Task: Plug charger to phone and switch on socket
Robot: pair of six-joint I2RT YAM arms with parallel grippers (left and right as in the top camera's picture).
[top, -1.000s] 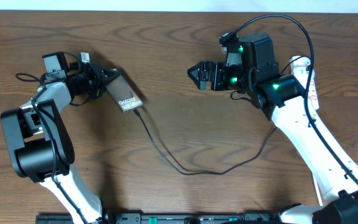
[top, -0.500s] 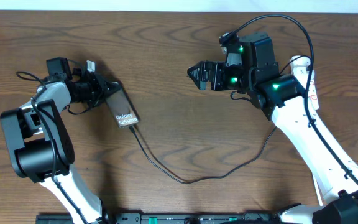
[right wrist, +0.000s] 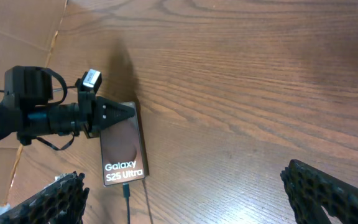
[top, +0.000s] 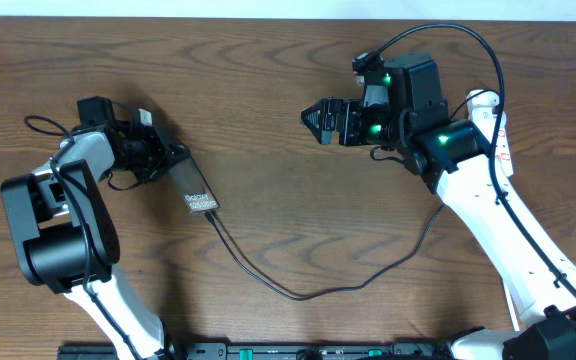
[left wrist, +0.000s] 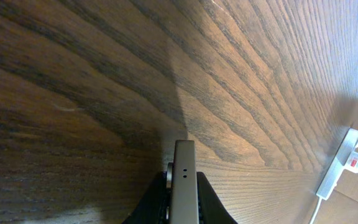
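Observation:
The phone (top: 194, 189), a bronze slab with white "Galaxy" lettering (right wrist: 124, 152), is face up, with my left gripper (top: 174, 163) shut on its far end. It shows edge-on (left wrist: 183, 163) between the left gripper (left wrist: 183, 186) fingers. The charger (top: 298, 294), a thin black cable, curves across the table, and its plug (right wrist: 125, 190) sits at the phone's bottom end. My right gripper (top: 322, 120) hovers open and empty right of centre; in its own view the gripper (right wrist: 188, 196) shows bare wood and the phone beyond its fingers. The white socket (left wrist: 339, 167) lies at the right, partly under the right arm (top: 503, 140).
The charger cable loops over the table's middle and front (top: 408, 252). A thick black robot cable (top: 458, 32) arches over the right arm. The left arm's base (top: 188, 353) stands at the front left. The table's far edge (top: 288, 12) runs along the top.
My left gripper has turned and drawn the phone toward the front. The cable's near end followed. The right arm has not moved.

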